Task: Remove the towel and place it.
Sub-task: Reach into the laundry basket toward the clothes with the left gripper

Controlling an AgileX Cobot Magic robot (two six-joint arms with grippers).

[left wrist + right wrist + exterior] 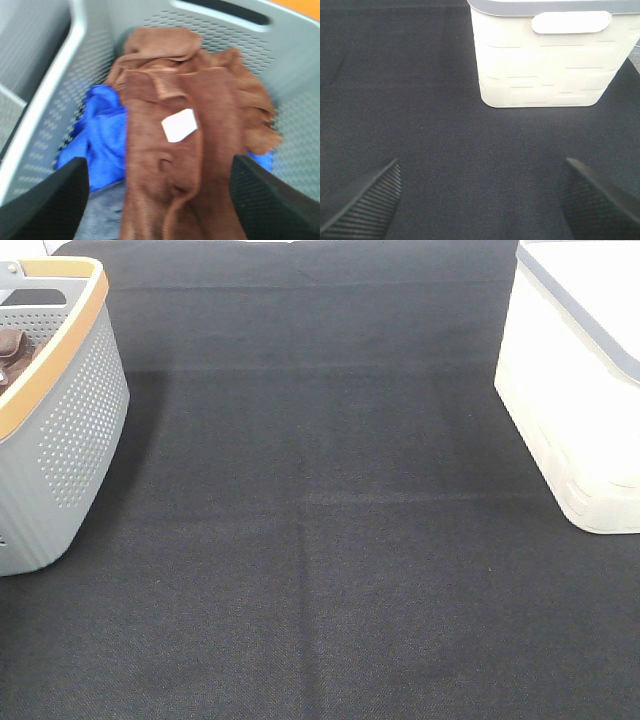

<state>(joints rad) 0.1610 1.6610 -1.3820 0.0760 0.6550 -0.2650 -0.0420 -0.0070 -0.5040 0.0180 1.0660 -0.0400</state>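
- A dark woven mat (320,540) covers the table.
- The towel (170,150) lies crumpled inside the grey basket (75,430), white tag (179,125) up, overlapping a blue cloth (100,135).
- The left gripper (160,197) hovers above it, jaws wide, holding nothing.
- Best move: descend onto brown folds only (clear of the blue), then pinch deep.
- The right gripper (480,200), also spread and empty, faces the white bin (545,55).

Exterior high view: way up over the black mat (320,540), tilted steeply down, grey basket (75,420) cropped at the mat's left edge, white bin (575,410) at its right edge. Left wrist: at the mat's left edge, super close, aimed down into the basket. Right wrist: well above the mat, facing the bin. Shared with the high view: basket and towel (215,130) for one, bin and mat for the other.
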